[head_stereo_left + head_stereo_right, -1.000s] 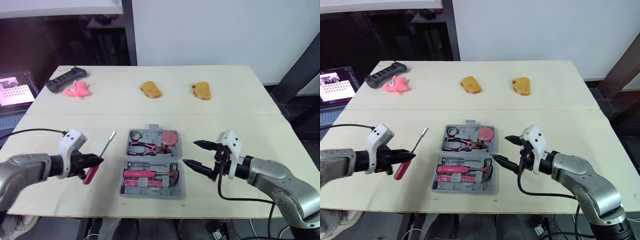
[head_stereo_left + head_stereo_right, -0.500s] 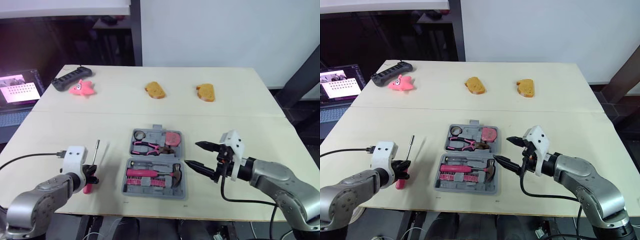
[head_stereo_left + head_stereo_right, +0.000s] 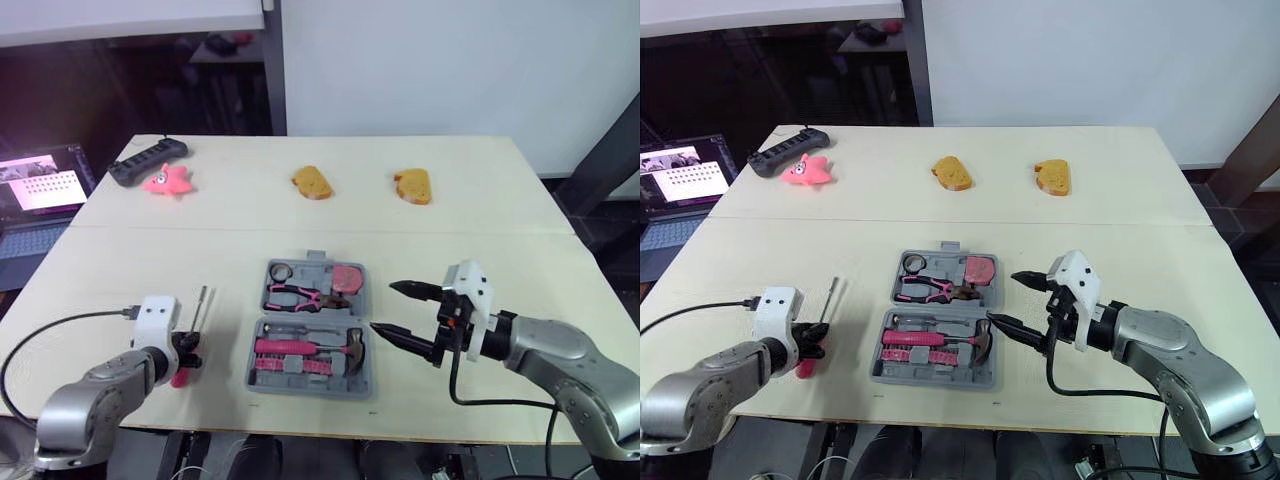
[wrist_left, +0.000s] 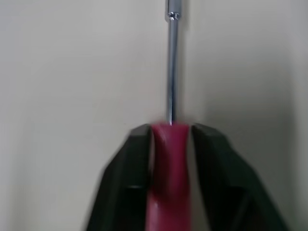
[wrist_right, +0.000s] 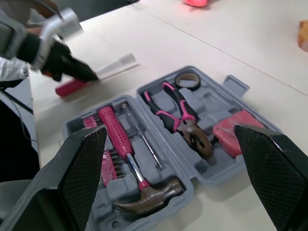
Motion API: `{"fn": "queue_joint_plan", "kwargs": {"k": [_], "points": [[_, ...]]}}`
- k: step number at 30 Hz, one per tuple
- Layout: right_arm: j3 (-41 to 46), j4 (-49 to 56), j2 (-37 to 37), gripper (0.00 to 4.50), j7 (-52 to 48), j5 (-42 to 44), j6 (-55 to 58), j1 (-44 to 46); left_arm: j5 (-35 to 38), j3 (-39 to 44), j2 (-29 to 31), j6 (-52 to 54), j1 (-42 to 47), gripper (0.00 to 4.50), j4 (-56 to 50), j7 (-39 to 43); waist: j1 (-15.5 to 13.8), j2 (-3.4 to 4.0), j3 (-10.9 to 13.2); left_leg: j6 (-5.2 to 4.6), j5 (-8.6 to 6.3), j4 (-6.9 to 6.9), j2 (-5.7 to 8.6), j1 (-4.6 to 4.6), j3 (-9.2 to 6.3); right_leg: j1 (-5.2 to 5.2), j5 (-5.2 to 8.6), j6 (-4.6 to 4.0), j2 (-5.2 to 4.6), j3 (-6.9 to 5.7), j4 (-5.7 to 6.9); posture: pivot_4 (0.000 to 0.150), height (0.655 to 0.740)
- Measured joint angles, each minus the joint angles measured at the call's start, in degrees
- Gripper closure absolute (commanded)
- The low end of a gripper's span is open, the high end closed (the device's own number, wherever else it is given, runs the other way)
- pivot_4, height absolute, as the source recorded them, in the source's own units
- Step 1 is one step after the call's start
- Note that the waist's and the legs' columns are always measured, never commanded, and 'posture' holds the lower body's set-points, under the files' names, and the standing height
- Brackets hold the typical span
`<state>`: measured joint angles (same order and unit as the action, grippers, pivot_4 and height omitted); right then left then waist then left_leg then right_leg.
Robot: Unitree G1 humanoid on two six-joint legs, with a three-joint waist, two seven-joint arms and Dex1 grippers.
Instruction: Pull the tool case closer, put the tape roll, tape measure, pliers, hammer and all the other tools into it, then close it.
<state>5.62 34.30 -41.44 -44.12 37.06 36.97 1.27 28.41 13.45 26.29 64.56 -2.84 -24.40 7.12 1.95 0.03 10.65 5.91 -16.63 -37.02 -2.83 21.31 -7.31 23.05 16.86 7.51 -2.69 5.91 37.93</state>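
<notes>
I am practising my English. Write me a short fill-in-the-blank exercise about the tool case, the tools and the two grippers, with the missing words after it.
1. The tool case lies ____, its lid not yet folded shut.
2. The left gripper is shut on the handle of a ____ outside the case.
3. The right gripper, fingers apart, hovers beside the end of the case where the head of the ____ lies.

Missing words: open; screwdriver; hammer.

Bench [image 3: 480, 250] bright and evenly lit from overhead. Shadows soft and short: a faint one beside the screwdriver [image 3: 197, 315] shaft, a thin one along the tool case [image 3: 308, 317] near edge. Room beyond the bench's far left corner dim. Left wrist view: left end effector [image 4: 171, 131] and screwdriver handle blurred, close to lens.
</notes>
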Motion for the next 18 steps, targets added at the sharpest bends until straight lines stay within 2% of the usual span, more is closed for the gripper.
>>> {"fn": "queue_joint_plan", "kwargs": {"k": [3, 4, 7, 14, 18], "points": [[-0.17, -0.18, -0.24, 0.00, -1.10, -0.15, -0.54, 0.71, -0.23, -0.62, -0.17, -1.01, -0.27, 0.16, -0.52, 1.39, 0.05, 0.01, 0.00, 0.00, 0.00, 0.00, 0.00, -0.01, 0.00, 0.00, 0.00, -0.01, 0.01, 0.00, 0.00, 0.150, 0.7400], [-0.17, -0.38, -0.31, 0.00, -1.44, -0.22, -0.71, 1.08, -0.23, -0.63, -0.47, -1.25, -0.48, 0.07, -0.90, 1.73, 0.11, 0.01, 0.00, 0.00, 0.00, 0.00, 0.00, -0.01, 0.00, 0.00, 0.00, -0.01, 0.01, 0.00, 0.00, 0.150, 0.7400], [-0.19, -0.68, -0.91, 0.00, -2.52, -0.32, -1.01, 1.53, -0.28, -0.18, -0.25, -1.59, -1.94, 0.07, -2.48, 2.62, 0.34, -0.07, 0.04, 0.00, 0.00, 0.01, -0.01, 0.01, 0.00, 0.02, 0.01, 0.00, 0.02, 0.00, 0.00, 0.150, 0.7400], [-0.18, -0.70, -1.98, 0.00, -4.00, -0.23, -1.01, 1.62, 2.45, 8.07, 1.12, -1.51, -6.92, 0.07, -15.02, 4.87, 0.46, -0.42, 0.23, 0.00, 0.00, 0.01, -0.01, 0.05, 0.00, 0.06, 0.01, -0.02, 0.01, 0.00, -0.04, 0.150, 0.7400], [-0.45, -0.71, -1.95, 0.00, -4.09, -0.23, -1.00, 1.82, 3.46, 10.62, -0.28, 0.51, -6.02, 0.07, -16.29, 3.66, 0.28, -0.47, 0.24, 0.00, 0.00, -0.02, -0.01, 0.07, 0.00, 0.03, 0.08, -0.15, 0.00, 0.00, -0.08, 0.150, 0.7400]]}}
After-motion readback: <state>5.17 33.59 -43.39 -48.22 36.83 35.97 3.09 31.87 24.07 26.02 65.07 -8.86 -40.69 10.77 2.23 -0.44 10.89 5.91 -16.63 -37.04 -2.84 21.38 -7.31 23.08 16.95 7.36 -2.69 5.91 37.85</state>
